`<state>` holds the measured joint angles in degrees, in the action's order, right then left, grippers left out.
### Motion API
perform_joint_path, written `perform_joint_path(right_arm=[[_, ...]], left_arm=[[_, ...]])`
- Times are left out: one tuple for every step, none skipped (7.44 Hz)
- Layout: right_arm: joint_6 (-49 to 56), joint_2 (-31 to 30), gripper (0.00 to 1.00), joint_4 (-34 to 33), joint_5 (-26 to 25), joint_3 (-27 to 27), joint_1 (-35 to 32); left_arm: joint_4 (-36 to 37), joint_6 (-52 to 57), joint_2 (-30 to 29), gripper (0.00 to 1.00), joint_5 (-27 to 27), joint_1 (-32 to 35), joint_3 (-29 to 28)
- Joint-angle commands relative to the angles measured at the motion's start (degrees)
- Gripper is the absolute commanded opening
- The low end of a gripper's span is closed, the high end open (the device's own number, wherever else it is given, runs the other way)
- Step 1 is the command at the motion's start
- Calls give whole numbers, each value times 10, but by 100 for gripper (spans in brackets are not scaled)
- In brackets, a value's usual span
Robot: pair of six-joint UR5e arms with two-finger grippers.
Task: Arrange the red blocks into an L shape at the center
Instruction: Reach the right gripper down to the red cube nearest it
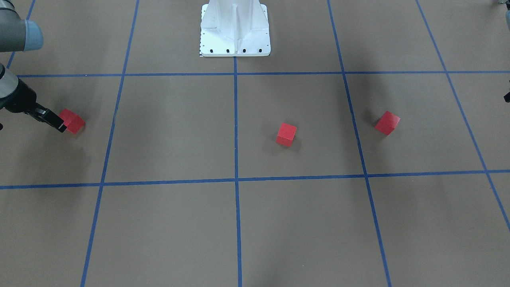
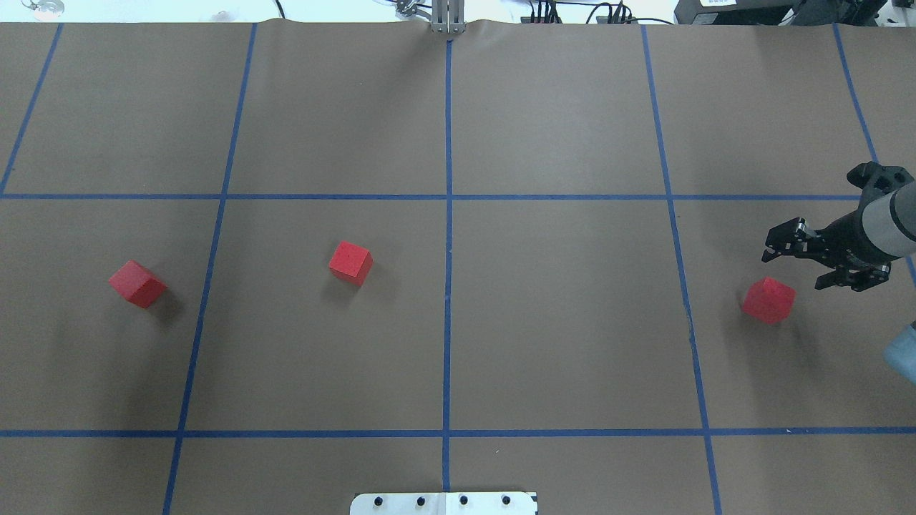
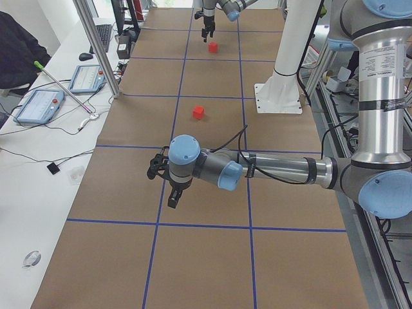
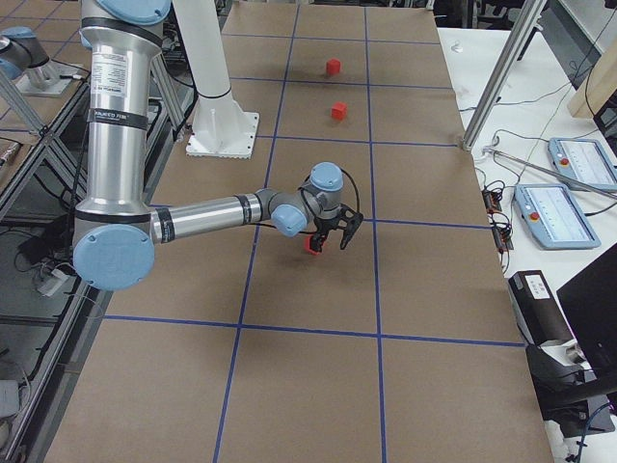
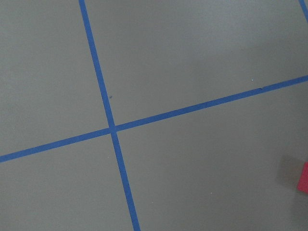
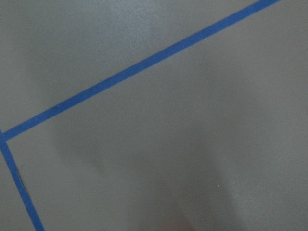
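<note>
Red blocks (image 1: 286, 134), 3 of them, lie well apart in 1 row across the brown table (image 2: 558, 343); none touches another, so no L shape stands yet. The middle block (image 2: 351, 262) sits in the grid square on my left of the center line (image 2: 448, 315), near the line but off it. The left block (image 2: 137, 283) lies 1 square further out on my left; the right block (image 2: 768, 300) lies far out on my right, past the next blue tape line (image 2: 683, 286).

My right gripper (image 2: 794, 265) hangs just beside the right block with its jaws spread apart, clamped on nothing; in the front-facing view 1 finger (image 1: 53, 119) shows right against the block's side, though I cannot tell whether it touches.

My left gripper (image 3: 171, 193) shows only in the left side view, hanging over the table at the end of my outstretched arm; its fingers are wide apart. Its wrist camera looks down on a tape crossing (image 5: 113, 129); my white base (image 1: 235, 36) stands behind the center line.
</note>
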<state>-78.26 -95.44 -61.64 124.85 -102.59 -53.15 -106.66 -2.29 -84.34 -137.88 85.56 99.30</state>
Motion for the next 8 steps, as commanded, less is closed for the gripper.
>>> perform_joint_path(right_arm=[[-11,-1,97,1,-1,0,15],[-12,-1,97,1,-1,0,18],[-14,-1,97,1,-3,1,25],[-23,-1,97,1,-6,1,30],[-29,0,97,1,-7,1,36],[-44,-1,97,0,-38,4,55],[-45,0,95,-2,-56,5,70],[-45,1,60,-5,-51,3,70]], left_arm=[[1,0,1,100,1,0,10],[1,0,2,100,1,0,12],[1,0,3,100,1,0,12],[1,0,3,100,1,0,12],[1,0,3,100,1,0,13],[1,0,4,100,2,0,14],[1,0,4,100,3,0,14],[1,0,5,100,3,0,14]])
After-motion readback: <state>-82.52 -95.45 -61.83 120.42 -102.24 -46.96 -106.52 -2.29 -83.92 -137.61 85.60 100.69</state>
